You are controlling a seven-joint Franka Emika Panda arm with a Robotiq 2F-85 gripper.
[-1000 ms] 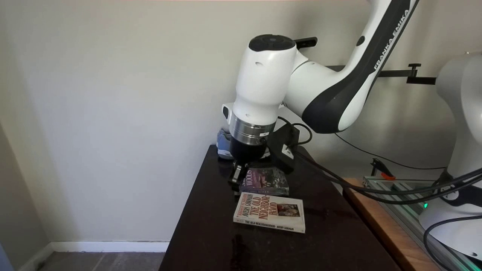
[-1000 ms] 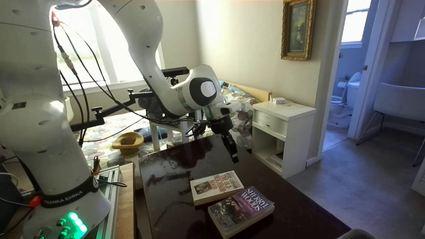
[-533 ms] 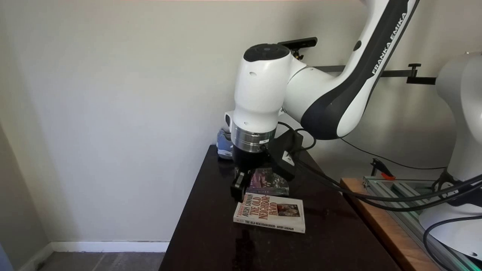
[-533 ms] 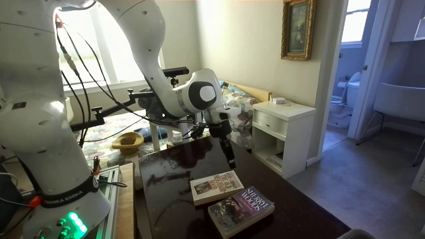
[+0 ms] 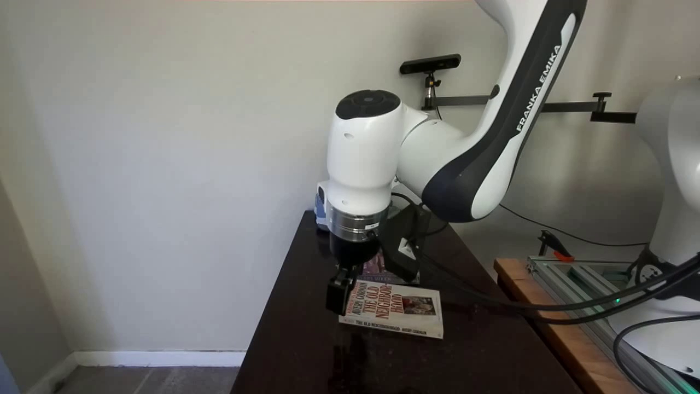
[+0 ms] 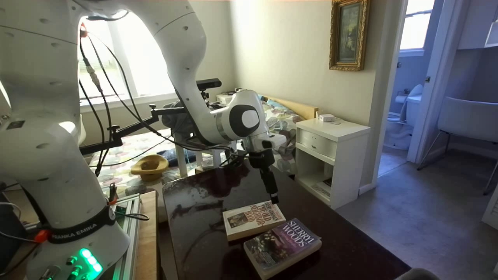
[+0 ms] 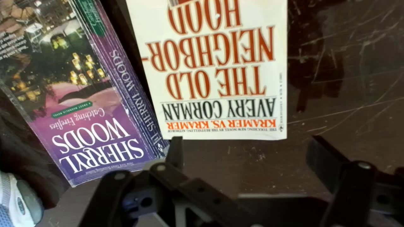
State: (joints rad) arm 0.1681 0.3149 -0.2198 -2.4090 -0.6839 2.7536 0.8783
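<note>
My gripper (image 7: 245,148) is open, its two black fingers spread wide with only the dark tabletop showing between them. Just beyond the fingertips lies a white paperback, "The Old Neighborhood" (image 7: 217,63), flat on the table; its author end faces the gap. Beside it, at the left of the wrist view, rests a purple paperback by Sherryl Woods (image 7: 69,94), its corner close to the left finger. In both exterior views the gripper (image 5: 339,306) hangs low at the title end of the white book (image 6: 253,219). The arm partly hides the purple book (image 5: 377,268) in an exterior view.
Both books lie on a dark, glossy table (image 6: 342,249). A blue and white shoe (image 7: 19,201) sits at the table's far end, mostly behind the wrist. A white nightstand (image 6: 334,155) stands past the table, and a camera on a bar (image 5: 430,64) is behind the arm.
The arm has come down, bringing the gripper from above the table to the white book's end. Its fingers have spread apart. Both books stay where they were.
</note>
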